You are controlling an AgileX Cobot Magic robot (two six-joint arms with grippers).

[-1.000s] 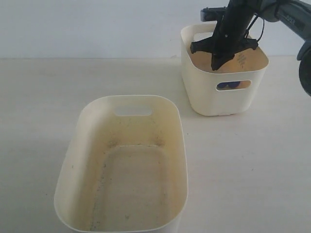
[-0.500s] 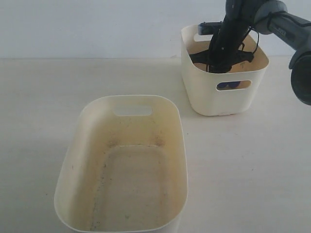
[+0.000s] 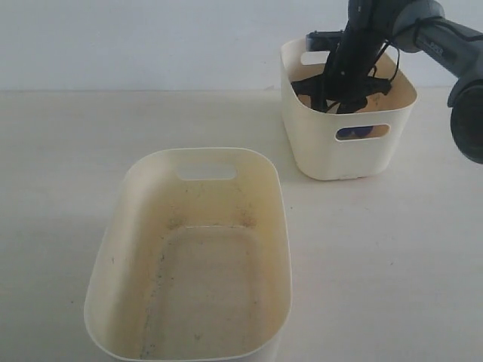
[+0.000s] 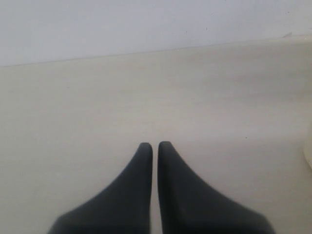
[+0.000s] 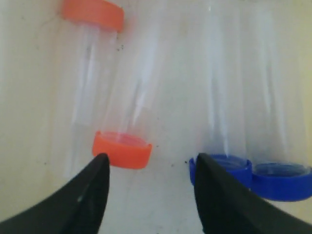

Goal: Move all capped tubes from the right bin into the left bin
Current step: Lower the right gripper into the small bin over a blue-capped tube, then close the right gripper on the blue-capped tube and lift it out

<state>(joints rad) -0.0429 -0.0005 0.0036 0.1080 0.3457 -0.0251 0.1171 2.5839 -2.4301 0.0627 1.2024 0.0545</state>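
My right gripper (image 3: 332, 102) reaches down inside the right bin (image 3: 332, 154) at the back right, its tips hidden behind the bin wall. In the right wrist view this gripper (image 5: 152, 158) is open just above the bin floor. Several capped tubes lie there: one with an orange cap (image 5: 122, 148) by one finger, another orange cap (image 5: 92, 13) farther off, and two blue caps (image 5: 234, 168) (image 5: 282, 179) by the other finger. Nothing sits between the fingers. The left bin (image 3: 113, 264), speckled inside, stands at the front. My left gripper (image 4: 155, 145) is shut over bare table.
A blue cap shows through the right bin's handle slot (image 3: 362, 132). The pale table (image 3: 392, 249) stretches around both bins, with a plain wall behind. The left arm is outside the exterior view.
My right gripper has lowered a little deeper inside the right bin. The left bin has stayed where it was.
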